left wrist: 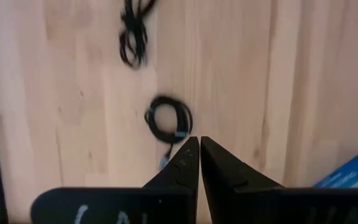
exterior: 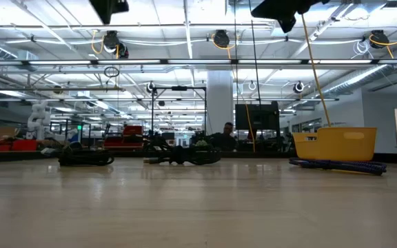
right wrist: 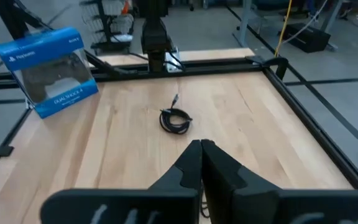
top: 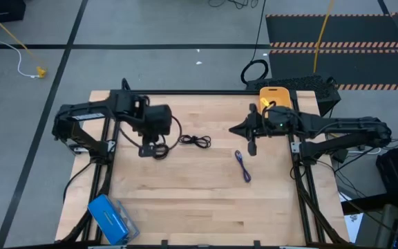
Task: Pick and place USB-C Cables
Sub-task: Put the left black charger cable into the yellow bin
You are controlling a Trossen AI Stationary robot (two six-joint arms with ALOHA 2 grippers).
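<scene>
Left wrist view shows the left gripper (left wrist: 199,144) with its fingers pressed together, empty, hovering over the table (left wrist: 241,74); just beyond its tips lies the coiled black cable (left wrist: 168,118), and farther along the same line the second black cable (left wrist: 133,34), bundled up in loops. From above, the left gripper (top: 153,149) is nearest both black cables, so it looks best placed to take the coil. The purple cable (top: 243,166) lies diagonally near the right gripper (top: 253,144), also closed, with the yellow bin (top: 276,95) behind it, partly hidden by the arm.
</scene>
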